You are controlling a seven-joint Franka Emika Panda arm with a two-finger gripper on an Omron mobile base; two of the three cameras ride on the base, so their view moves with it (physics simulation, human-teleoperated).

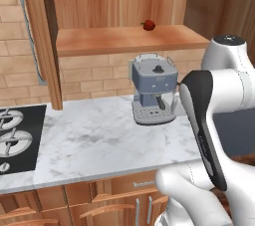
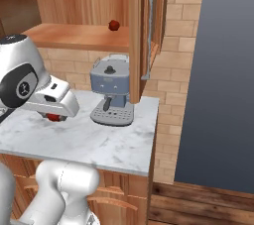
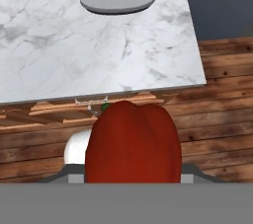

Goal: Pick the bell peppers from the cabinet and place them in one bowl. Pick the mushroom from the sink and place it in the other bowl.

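Shelf pepper (image 1: 148, 25); another (image 3: 132, 144) in tool.

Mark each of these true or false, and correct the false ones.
1. A red pepper lies on the cabinet shelf. True.
2. The coffee machine stands on the stovetop. False: it stands on the marble counter; the stovetop is off to the left.
3. The gripper holds a second red pepper. True: the hand view shows it close up between the fingers.
4. The cabinet door is closed. False: it stands open, showing the shelf.
5. A bowl sits on the counter beside the coffee machine. False: no bowl is to be seen there.
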